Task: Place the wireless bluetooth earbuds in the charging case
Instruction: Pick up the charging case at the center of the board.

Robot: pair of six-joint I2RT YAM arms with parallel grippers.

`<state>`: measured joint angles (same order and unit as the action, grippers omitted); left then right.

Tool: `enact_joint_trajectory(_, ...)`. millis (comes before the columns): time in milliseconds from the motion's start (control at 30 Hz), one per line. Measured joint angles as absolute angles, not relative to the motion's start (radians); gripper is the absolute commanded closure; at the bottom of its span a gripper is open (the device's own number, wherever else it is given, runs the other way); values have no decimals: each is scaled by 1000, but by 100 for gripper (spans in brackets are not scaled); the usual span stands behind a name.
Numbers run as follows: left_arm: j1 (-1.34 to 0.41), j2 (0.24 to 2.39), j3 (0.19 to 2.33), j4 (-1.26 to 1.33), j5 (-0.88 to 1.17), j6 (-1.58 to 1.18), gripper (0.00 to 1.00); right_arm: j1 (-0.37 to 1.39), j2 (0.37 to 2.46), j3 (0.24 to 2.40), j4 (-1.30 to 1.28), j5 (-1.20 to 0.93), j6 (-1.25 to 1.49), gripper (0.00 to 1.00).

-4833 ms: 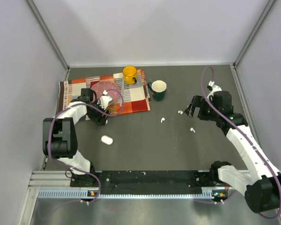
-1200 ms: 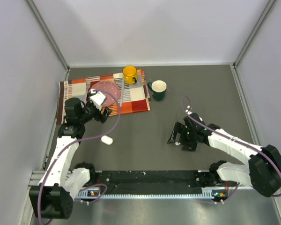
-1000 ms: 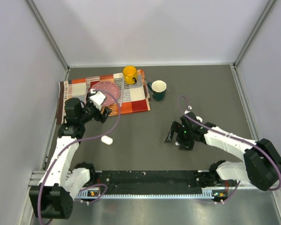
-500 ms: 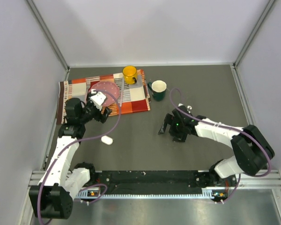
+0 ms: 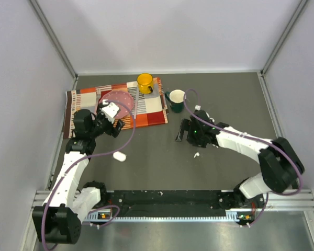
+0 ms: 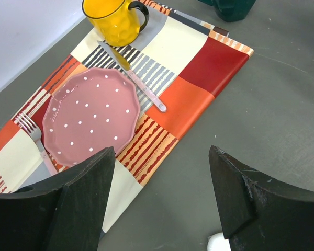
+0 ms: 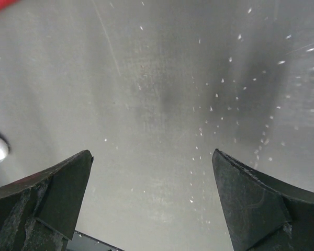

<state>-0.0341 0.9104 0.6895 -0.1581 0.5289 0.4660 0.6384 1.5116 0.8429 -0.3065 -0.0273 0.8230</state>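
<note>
The earbud that shows in the overhead view is a tiny white speck lying loose on the dark table, just on the near side of the right gripper. Its partner cannot be found and may be hidden under that arm. The charging case lies on the table well apart from the earbud, over toward the left arm and on the near side of the checked placemat. Whether its lid is open cannot be told. The right gripper has its jaws spread wide and empty, low over bare table, as its own wrist view shows. The left gripper is likewise parted and holds nothing; it hovers over the placemat's edge, facing the pink plate and the yellow mug. Nothing is stowed yet, so the step in hand looks like the first pickup of an earbud. The next move probably calls for the right gripper to come back toward the arm bases until it is over the earbud. It would then drop until the fingertips bracket the earbud and close gently, since so small and glossy a piece could skid away or pop out of the jaws.
</note>
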Motion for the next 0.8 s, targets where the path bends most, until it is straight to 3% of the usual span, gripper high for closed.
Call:
enact_joint_trajectory(100,-34,914,690,-159,526,466,21,638,1410,839,-345,39,801,1)
enact_joint_trajectory(133,-34,915,690,-158,526,466,2,636,1373,839,-361,69,793,1)
enact_joint_trajectory(267,-35,925,690,-159,527,466,1,562,1265,839,-439,167,779,1)
enact_joint_trajectory(500,-38,928,690,-161,527,465,1,263,1246,840,-548,234,743,1)
enact_joint_trajectory(800,-44,927,690,-160,508,458,1,181,1396,889,-622,258,733,4)
